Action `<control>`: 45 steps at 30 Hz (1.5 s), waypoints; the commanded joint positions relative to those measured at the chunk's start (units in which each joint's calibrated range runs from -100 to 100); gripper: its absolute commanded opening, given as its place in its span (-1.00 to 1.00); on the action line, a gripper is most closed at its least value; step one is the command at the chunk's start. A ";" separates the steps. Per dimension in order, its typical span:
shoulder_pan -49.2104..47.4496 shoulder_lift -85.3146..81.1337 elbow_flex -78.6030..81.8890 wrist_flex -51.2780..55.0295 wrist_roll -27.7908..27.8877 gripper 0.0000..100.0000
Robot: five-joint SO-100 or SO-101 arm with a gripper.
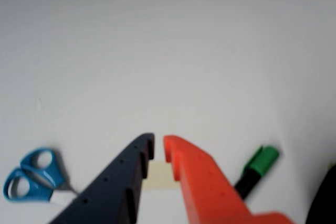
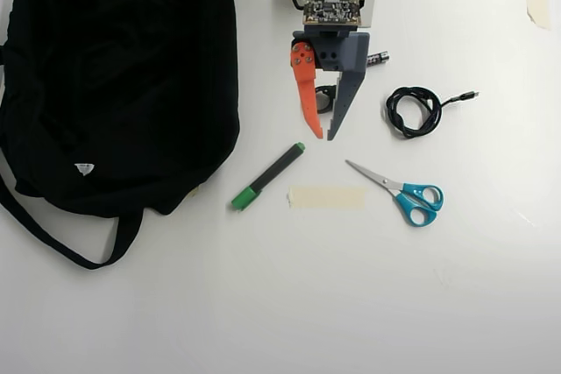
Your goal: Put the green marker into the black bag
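Overhead view: green marker (image 2: 267,176), blk barrel, diagonal.

the green marker (image 2: 268,176) lies flat on the white table, slanted, its bright green cap at the lower left end and a small green tip at the upper right, the barrel black. the black bag (image 2: 114,76), large and soft, fills the overhead view's upper left; its strap loops below, a small white logo near its lower edge. marker and bag lie just apart.
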 commanded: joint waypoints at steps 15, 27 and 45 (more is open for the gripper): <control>0.98 7.19 -11.57 -10.80 0.21 -0.96; 0.98 11.17 -11.75 -18.81 0.21 -0.96; 0.98 14.74 -18.31 -21.48 0.00 -0.96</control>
